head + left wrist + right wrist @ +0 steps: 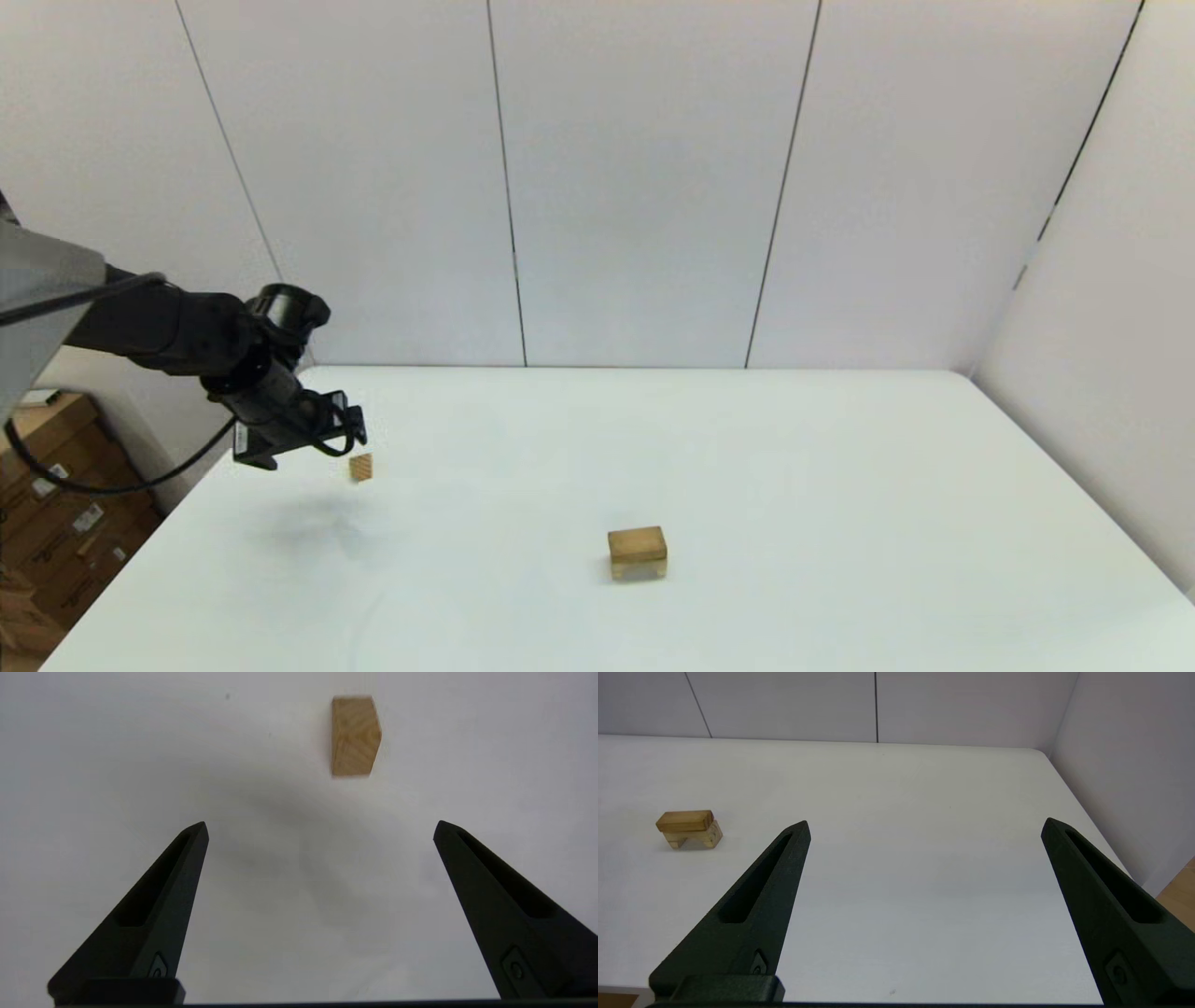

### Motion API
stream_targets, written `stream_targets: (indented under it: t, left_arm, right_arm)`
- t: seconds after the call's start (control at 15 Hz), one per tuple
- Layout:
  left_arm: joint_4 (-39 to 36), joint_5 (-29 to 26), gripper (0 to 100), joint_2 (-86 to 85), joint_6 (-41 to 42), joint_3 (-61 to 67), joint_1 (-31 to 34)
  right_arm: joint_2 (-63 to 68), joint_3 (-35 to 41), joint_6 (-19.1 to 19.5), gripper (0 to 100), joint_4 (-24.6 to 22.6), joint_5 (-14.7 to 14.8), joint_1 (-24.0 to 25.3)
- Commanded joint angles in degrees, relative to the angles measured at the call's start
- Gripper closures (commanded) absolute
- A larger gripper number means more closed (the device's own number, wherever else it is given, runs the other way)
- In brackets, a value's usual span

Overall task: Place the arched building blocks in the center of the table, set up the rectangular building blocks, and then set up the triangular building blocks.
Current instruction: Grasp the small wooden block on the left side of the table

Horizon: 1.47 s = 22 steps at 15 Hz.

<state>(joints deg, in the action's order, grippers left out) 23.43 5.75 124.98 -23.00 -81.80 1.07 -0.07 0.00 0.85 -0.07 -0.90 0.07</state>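
A: Left tool hangs above the left part of the worktop, its two black fingers spread wide with nothing between them. Just past its tips lies the triangular block, small, with striped grain, resting on the white top.

B: So I think this block is the step in hand? And where must it go?

A: I judge so. Take the stack as our landmark: the arched block stands about in the middle of the worktop, and the rectangular block lies flat on top of it. The triangular block is well apart from this stack, to its left and a little farther back.

B: How should the left tool take it well?

A: In the left wrist view the block sits ahead of the fingers and only slightly right of centre, not between them. The tool should first come forward and centre over it, then go down and close on two flat, parallel faces, not on the sloped ones, or the block may squeeze out.

B: And the right tool?

A: The right tool is parked to the right of the stack, near the front edge, also wide and empty. It has nothing to do now.
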Motion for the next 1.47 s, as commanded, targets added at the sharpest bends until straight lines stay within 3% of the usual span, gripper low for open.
stream_targets:
  t: [0.07,1.47]
  left_arm:
    - [1.7,-0.1,0,10.6,-3.9,-9.5,-0.2]
    - [3.7,0.1,0,16.4,-3.7,-15.0,-1.2]
  right_arm:
    - [0.0,0.1,0.0,0,0.0,-0.1,0.0]
    - [0.0,0.1,0.0,0,0.0,0.0,0.0]
